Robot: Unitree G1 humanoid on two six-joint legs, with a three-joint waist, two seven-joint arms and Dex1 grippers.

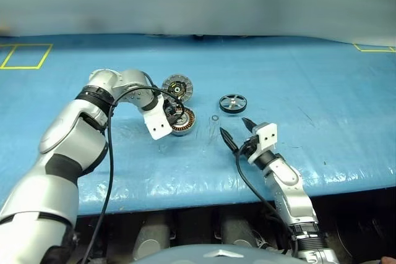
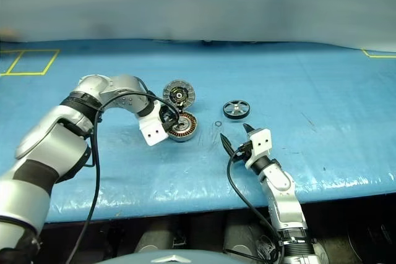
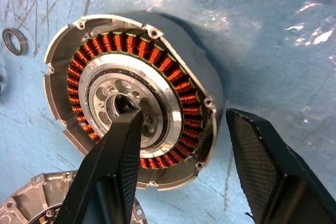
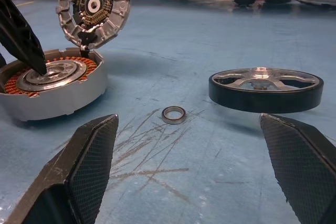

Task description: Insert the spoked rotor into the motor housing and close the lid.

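Nearest the head camera, the right gripper (image 1: 234,127) hangs just above the blue-covered table (image 1: 322,91), its two black fingers spread wide and holding nothing. Just beyond it lies a tiny thin metal ring (image 1: 215,117), and past that, to the right, the spoked rotor (image 1: 232,102), a small round wheel with a dark rim and shiny silver spokes, lying flat on the table, well apart from both grippers. To the left, the left gripper (image 1: 171,112) points steeply down over the motor housing (image 1: 184,121), a shallow round grey metal cup with a copper-orange winding ring; the round grey finned lid (image 1: 177,87) stands tilted open at its far edge. Yellow tape lines mark the table's far corners. From the left wrist, one black finger (image 3: 113,166) reaches into the housing's silver hub while the other stands outside the grey wall, so the fingers are partly open and straddle the housing's wall; whether they press on it cannot be told. From the right wrist, the wide-open fingers (image 4: 79,177) frame the ring, with the rotor to one side and the housing, its lid upright, to the other. No brand, label or writing can be read on any part.
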